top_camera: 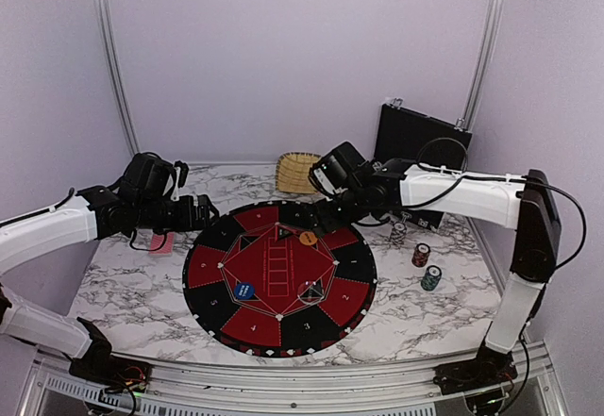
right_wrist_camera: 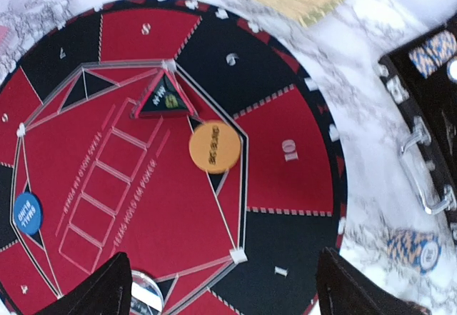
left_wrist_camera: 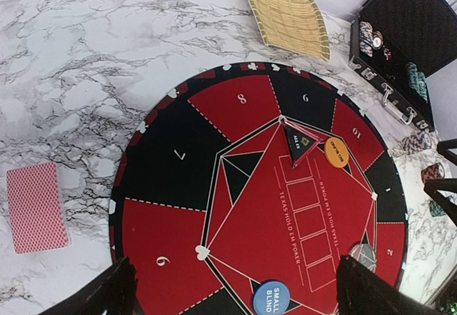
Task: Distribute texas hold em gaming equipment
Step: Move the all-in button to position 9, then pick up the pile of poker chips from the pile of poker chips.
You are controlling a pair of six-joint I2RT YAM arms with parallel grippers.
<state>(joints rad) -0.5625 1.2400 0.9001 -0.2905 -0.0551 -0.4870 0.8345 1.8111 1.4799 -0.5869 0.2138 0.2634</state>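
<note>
Both arms hang over the round mat point(top_camera: 279, 274) on the marble worktop point(top_camera: 123, 289). We see the left end effector point(left_wrist_camera: 234, 261) released, its fingers point(left_wrist_camera: 107, 297) spread wide with nothing between them. The right end effector point(right_wrist_camera: 220, 254) is likewise spread and empty. From the top camera we can hardly pick out either set of fingertips against the dark mat.

On the mat lie three discs:
- the orange disc point(right_wrist_camera: 214, 146);
- the blue disc point(left_wrist_camera: 271, 298), cut off by the frame's lower edge;
- a pale third disc point(left_wrist_camera: 363, 255), partly behind one finger, its colour hard to judge.

A triangular marker point(right_wrist_camera: 164, 97) sits near the orange disc; we cannot read its lettering.

The red-backed cards point(left_wrist_camera: 37, 206) lie off the mat on the worktop's left side, and we cannot tell how many there are. Right of the mat stand a dark red chip stack point(top_camera: 421, 254), a teal-and-white chip stack point(top_camera: 431, 277) and a third stack point(top_camera: 398, 232) too small to make out. The open black case point(left_wrist_camera: 400, 51), cropped at the frame's edge, lies beside the wicker basket point(left_wrist_camera: 288, 16).
</note>
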